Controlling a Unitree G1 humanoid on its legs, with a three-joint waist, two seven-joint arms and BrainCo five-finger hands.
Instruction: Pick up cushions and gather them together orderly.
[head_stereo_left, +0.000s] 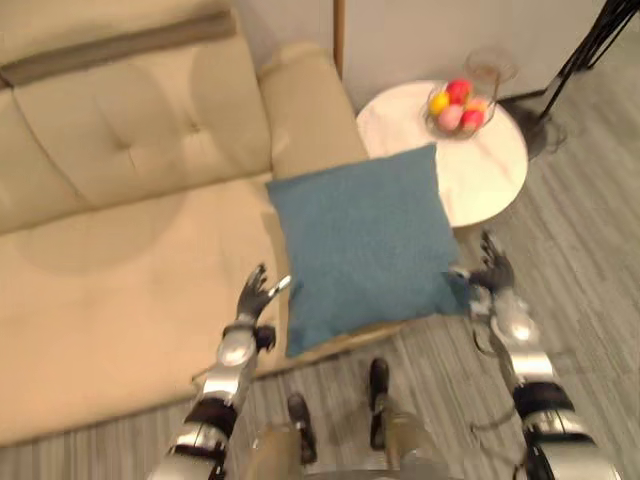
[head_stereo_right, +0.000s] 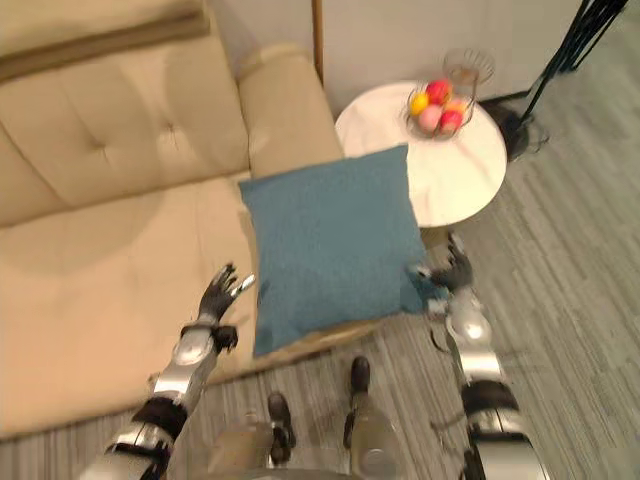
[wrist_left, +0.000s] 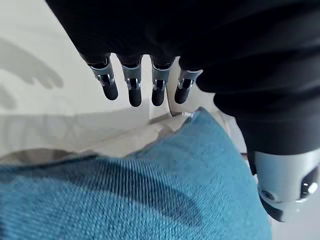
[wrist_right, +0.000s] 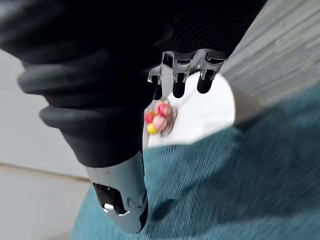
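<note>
Both silver-grey arms stretched forward and set well apart, left hand (head_stereo_left: 252, 298) upright with fingers (wrist_left: 134, 89) straight and spread, right hand (head_stereo_left: 495, 275) upright too, fingers (wrist_right: 179, 84) straight, each thumb inward of its fingers

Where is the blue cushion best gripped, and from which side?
By its left and right edges, one hand from each side. The cushion lies flat and broad on the sofa, likely too wide for one hand; the open left hand and right hand flank it.

No readable text, label, number or sign stands on anything.
</note>
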